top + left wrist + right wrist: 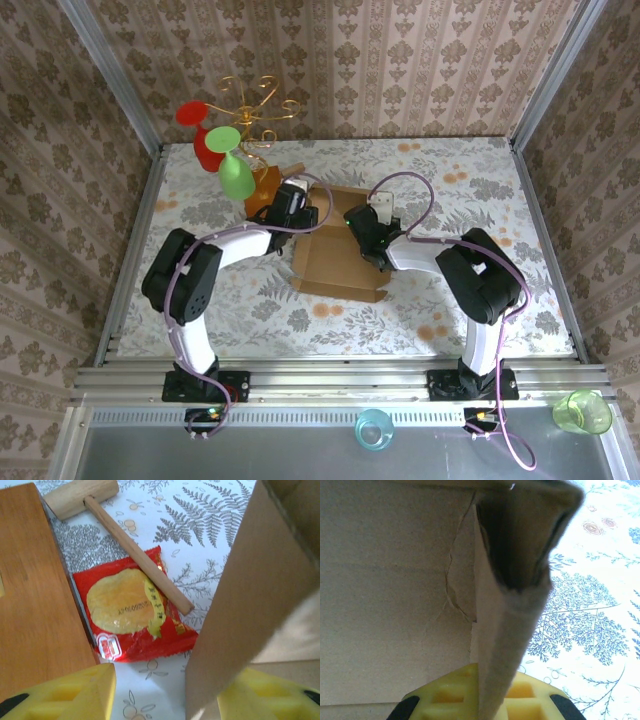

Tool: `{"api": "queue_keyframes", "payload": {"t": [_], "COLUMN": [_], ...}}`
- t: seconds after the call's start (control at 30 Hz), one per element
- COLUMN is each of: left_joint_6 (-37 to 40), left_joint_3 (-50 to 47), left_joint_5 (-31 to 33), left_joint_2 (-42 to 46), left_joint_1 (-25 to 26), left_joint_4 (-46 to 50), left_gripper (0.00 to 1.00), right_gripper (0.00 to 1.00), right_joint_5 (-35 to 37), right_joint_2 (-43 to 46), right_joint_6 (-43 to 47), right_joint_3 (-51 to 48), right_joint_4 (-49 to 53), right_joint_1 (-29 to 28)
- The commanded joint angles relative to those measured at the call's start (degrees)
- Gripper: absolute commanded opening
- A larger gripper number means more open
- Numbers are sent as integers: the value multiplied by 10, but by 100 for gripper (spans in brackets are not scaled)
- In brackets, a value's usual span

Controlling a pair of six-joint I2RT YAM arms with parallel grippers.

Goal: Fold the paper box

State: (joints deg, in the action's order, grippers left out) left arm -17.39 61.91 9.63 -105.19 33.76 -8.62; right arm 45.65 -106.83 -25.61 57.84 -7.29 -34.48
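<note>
From above, I see the box (335, 250) half-formed at the middle of the table (450, 180); the left gripper (298, 205) is at its left wall, the right gripper (366, 232) at its right. Left wrist: my yellow fingers (75, 695) stand apart, gripping nothing; a cardboard flap rises between them, close by the right one; beyond lie a red packet (132, 612), a mallet (115, 525) and a wooden block (30, 595). Right wrist: the jaws are pinched tight on a folded box wall.
</note>
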Motion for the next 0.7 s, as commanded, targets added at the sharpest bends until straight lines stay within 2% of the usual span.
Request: {"api": "queue_keyframes", "payload": {"t": [0.0, 0.1, 0.17, 0.23, 0.27, 0.37, 0.5, 0.67], "left_joint_6": [16, 16, 17, 10, 3, -14, -47, -109], "left_joint_3": [29, 45, 53, 54, 56, 52, 43, 14], "left_joint_5": [22, 26, 32, 54, 67, 102, 169, 192], "left_joint_2": [-27, -47, -56, -58, -58, -55, -46, -26], "left_joint_1": [1, 1, 2, 5, 7, 21, 53, 68], "left_joint_4": [12, 14, 16, 23, 33, 51, 86, 106], "left_gripper": [53, 42, 28, 4, 0, 0, 0, 0], "right_gripper": [0, 0, 0, 0, 0, 0, 0, 0], "right_joint_5": [-44, -48, -52, -56, -57, -51, -8, 43], "right_joint_2": [-12, -12, -11, -13, -14, -18, -21, -15], "right_joint_6": [21, 24, 25, 27, 27, 27, -7, -55], "right_joint_3": [-23, -23, -23, -23, -22, -21, -14, -7], "right_joint_4": [39, 37, 35, 32, 31, 29, 56, 97], "right_joint_1": [4, 5, 6, 8, 8, 9, 7, -1]}}
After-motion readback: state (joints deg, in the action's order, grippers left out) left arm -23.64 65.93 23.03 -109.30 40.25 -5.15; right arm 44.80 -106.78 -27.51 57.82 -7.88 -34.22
